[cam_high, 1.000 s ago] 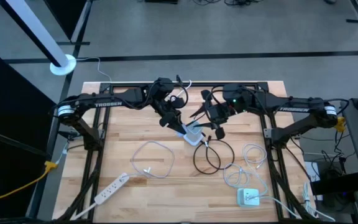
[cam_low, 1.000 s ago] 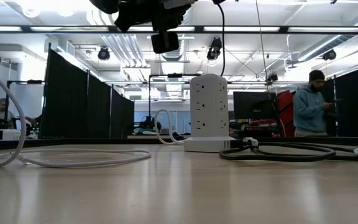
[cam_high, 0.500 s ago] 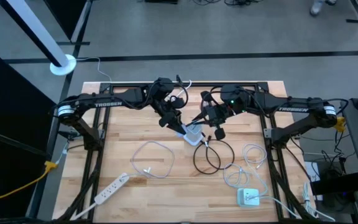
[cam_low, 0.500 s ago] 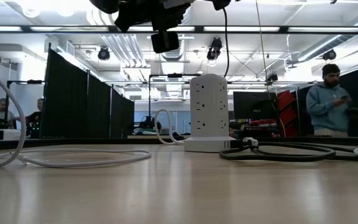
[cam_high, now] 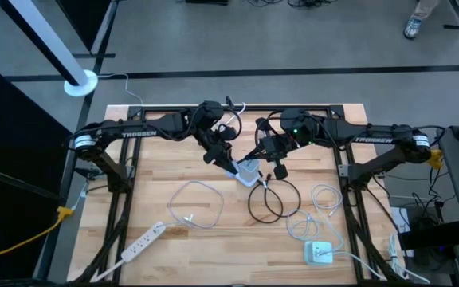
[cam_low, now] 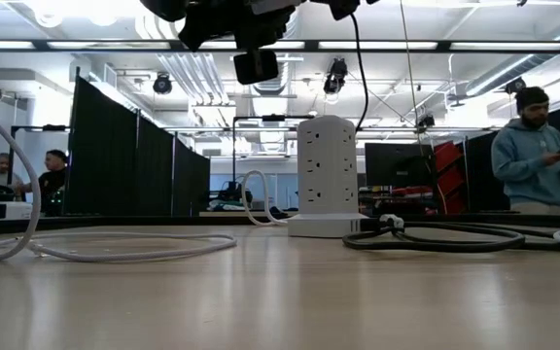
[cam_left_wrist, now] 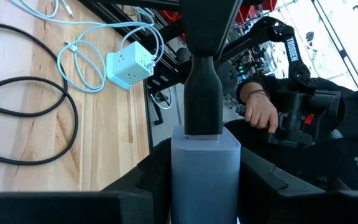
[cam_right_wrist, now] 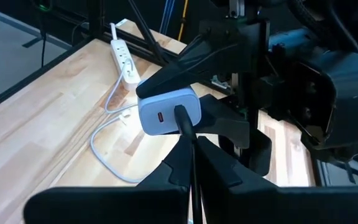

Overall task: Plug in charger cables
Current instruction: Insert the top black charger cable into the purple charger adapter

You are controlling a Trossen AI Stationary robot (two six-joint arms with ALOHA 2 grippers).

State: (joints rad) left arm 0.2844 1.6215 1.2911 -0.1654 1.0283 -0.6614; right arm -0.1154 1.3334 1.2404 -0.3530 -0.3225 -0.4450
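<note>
My left gripper (cam_high: 231, 165) is raised over the table's middle, shut on a small white charger block (cam_left_wrist: 204, 165). A black plug (cam_left_wrist: 202, 102) at the end of the black charger cable (cam_high: 271, 199) sticks into the block's face (cam_right_wrist: 166, 115). My right gripper (cam_high: 260, 151) faces the left one and is shut on that cable just behind the plug. The rest of the cable hangs down to a loop lying on the table (cam_low: 436, 238). White cables (cam_high: 198, 203) (cam_high: 319, 206) lie in loose loops on the wood. My left gripper pinches the charger block by two opposite sides (cam_left_wrist: 178, 180) between its two fingers (cam_left_wrist: 135, 186). It comes from the table's left, slanting a little downward. The block is lifted clear of the table, its port face turned toward the right gripper. My right gripper pinches the black cable just behind its plug (cam_right_wrist: 189, 142) between its two fingers (cam_right_wrist: 222, 171), which lie along the cable. It comes from the table's right, slanting slightly down. The plug's tip sits in the block's port, and the cable hangs slack below.
A white tower power strip (cam_high: 248, 174) (cam_low: 326, 175) stands right under the two grippers. A flat white power strip (cam_high: 142, 243) lies at the near left, and another white charger block (cam_high: 319, 253) at the near right. People stand in the room behind (cam_low: 538, 146).
Both arms have stayed about where they were. The hanging stretch of the black cable has swung a little sideways under the right gripper. The block stays raised in the left gripper.
</note>
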